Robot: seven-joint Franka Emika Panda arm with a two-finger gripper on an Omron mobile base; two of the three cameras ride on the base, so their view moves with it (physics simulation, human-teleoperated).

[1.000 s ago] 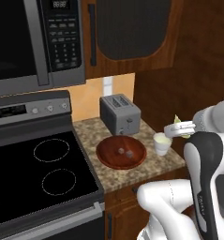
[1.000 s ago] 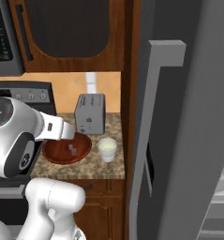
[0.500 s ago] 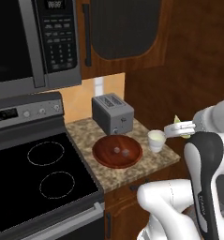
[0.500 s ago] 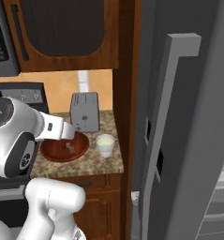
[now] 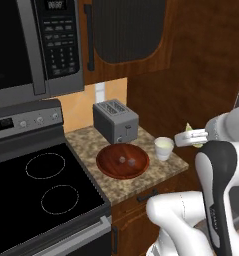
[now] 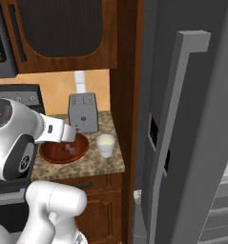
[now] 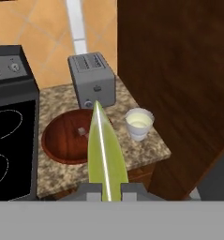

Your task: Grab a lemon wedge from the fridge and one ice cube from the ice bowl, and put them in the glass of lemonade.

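- I have the small yellow-green lemon wedge clamped in the claw; in the hand view it rises as a long pointed sliver between the two dark finger tips.
- From the left base view I see the wedge held in the air at the claw, just to the right of the speckled brown granite surface and a little above it.
- The small whitish translucent glass of lemonade stands upright near the right end of that surface, close to the held wedge but not touching it. Pale yellow liquid shows inside it in the hand view.
- Beside the glass, to its left, sits the wide shallow reddish-brown wooden ice bowl, apart from the glass.
- I can make out two small pale grey ice cubes lying on the bowl's floor, near the middle.
- Behind the bowl stands a grey two-slot toaster, against the tan tiled wall.
- To the left of the surface is a black glass-top stove with ring markings, and a dark microwave hangs above it.
- In the right base view the tall grey steel fridge with its long vertical handle stands to the right of a brown wood panel that ends the surface.
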